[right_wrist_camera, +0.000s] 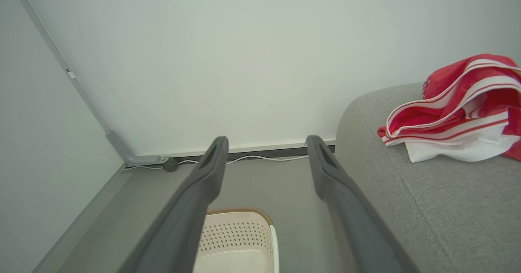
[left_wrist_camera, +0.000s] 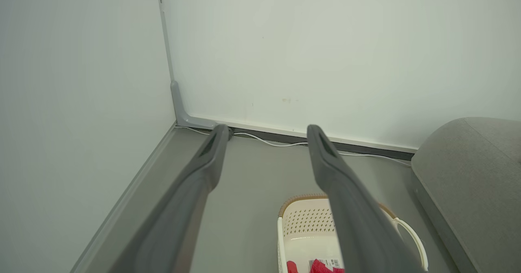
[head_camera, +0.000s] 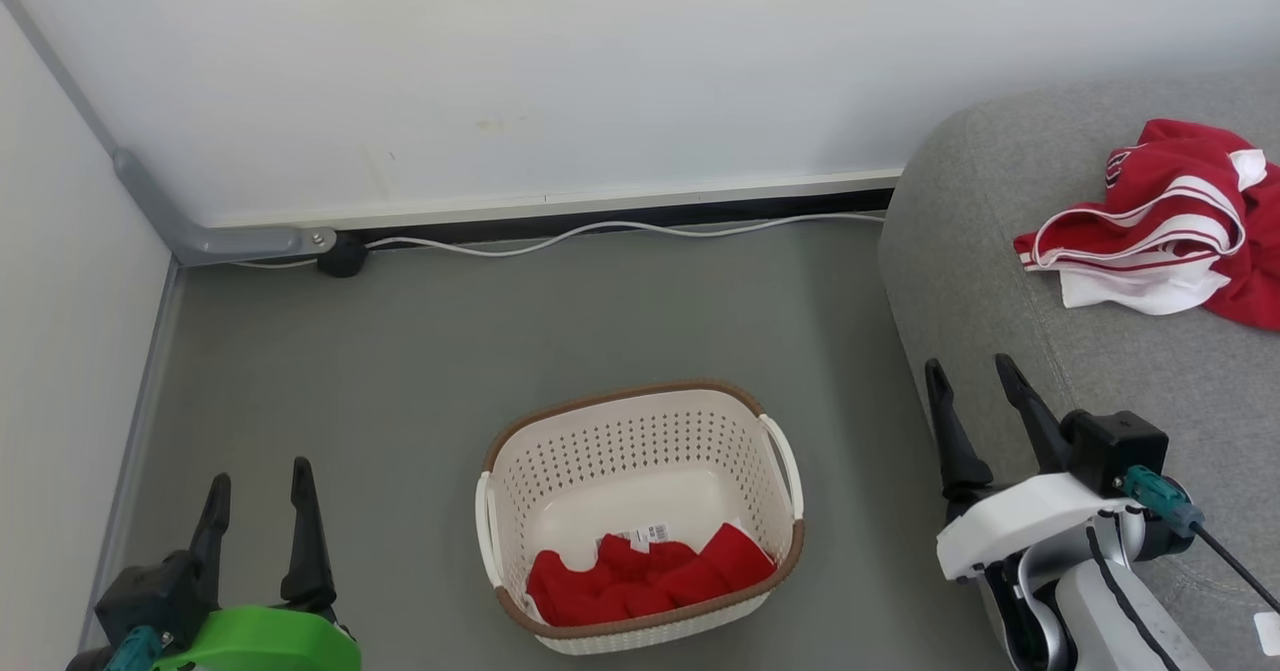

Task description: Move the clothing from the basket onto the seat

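Clothing (head_camera: 645, 576) bunched red at near end of basket (head_camera: 640, 431), lower edge hidden behind near rim. Second garment (head_camera: 1165, 221), red with white stripes, lies on sofa (head_camera: 1000, 251), cut off at right edge of head view. Sticker (head_camera: 645, 534) on basket floor, partly covered, print too small to read. Left gripper (head_camera: 258, 476) low left, jaws wide, empty, base cut off. Right gripper (head_camera: 968, 366) by sofa edge, jaws wide, empty.

basket (head_camera: 640, 451) on floor left of seat (head_camera: 1000, 251), clothing (head_camera: 645, 581) inside
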You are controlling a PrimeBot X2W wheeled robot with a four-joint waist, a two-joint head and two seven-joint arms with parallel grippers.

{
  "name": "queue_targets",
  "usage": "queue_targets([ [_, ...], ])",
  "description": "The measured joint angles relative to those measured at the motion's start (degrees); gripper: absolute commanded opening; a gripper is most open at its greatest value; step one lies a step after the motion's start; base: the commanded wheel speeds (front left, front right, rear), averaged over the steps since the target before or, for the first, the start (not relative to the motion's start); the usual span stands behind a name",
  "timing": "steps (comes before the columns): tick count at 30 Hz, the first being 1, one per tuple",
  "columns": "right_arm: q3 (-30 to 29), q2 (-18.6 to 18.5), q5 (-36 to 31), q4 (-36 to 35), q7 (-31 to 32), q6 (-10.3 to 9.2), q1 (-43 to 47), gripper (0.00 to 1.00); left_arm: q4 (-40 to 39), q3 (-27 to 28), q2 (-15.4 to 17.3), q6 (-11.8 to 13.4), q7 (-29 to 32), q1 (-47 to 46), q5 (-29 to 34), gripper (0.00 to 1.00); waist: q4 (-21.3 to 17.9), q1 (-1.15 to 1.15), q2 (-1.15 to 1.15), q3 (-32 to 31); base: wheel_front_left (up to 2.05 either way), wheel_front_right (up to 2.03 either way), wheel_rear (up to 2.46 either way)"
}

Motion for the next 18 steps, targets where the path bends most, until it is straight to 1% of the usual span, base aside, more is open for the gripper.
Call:
queue_targets([
  [6, 0.0, -0.1, 0.0, -1.0, 0.2, -0.05, 0.3, 1.00, -0.3, 0.2, -0.2, -0.1, 0.0, 0.9, 1.5, 1.00, 0.0, 0.00, 0.00, 0.2, 0.00, 0.00, 0.00],
  [15, -0.1, -0.2, 0.0, -2.4, 0.8, -0.09, 1.0, 1.00, -0.9, 0.5, -0.6, -0.1, 0.0, 1.0, 1.9, 1.00, 0.1, 0.00, 0.00, 0.8, 0.00, 0.00, 0.00],
  [16, -0.1, -0.2, 0.0, -2.9, 0.8, -0.52, 1.1, 1.00, -1.3, 0.5, -0.6, -0.1, 0.0, 1.1, 2.1, 1.00, 0.1, 0.00, 0.00, 1.2, 0.00, 0.00, 0.00],
  [18, -0.1, -0.2, 0.0, -3.5, 0.8, -0.53, 1.1, 1.00, -1.5, 0.4, -0.7, -0.4, 0.0, 1.1, 2.2, 1.00, 0.1, 0.00, 0.00, 1.7, 0.00, 0.00, 0.00],
])
